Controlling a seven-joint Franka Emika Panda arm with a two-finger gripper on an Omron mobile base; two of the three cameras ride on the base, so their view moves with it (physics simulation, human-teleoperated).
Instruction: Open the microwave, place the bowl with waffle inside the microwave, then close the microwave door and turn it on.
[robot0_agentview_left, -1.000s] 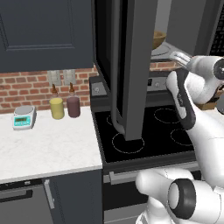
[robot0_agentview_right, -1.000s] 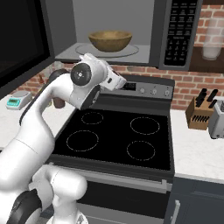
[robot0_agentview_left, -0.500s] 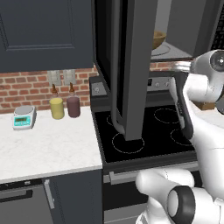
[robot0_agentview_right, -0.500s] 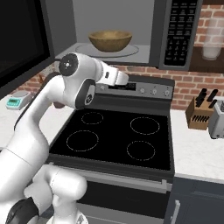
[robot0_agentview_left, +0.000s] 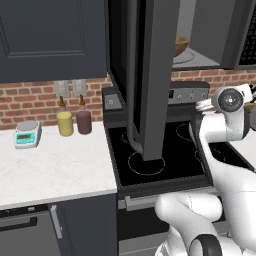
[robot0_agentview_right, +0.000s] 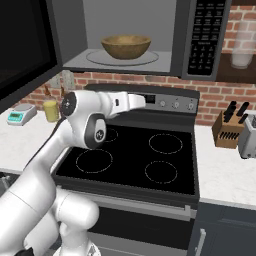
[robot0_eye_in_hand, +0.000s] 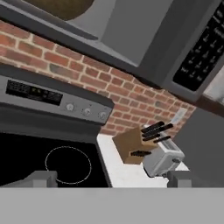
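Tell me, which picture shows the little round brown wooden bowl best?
The right base view: the little round brown wooden bowl sits whole on the glass plate inside the open microwave. In the left base view the swung-out microwave door hides most of it. The hand view catches just its underside at the top edge.

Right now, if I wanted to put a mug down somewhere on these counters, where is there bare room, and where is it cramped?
Best is the white counter left of the stove, in front of the scale and two bottles. Cramped: the right counter's back, with the knife block and toaster, though a bare strip lies in front. The open microwave door hangs over the stove's left burners.
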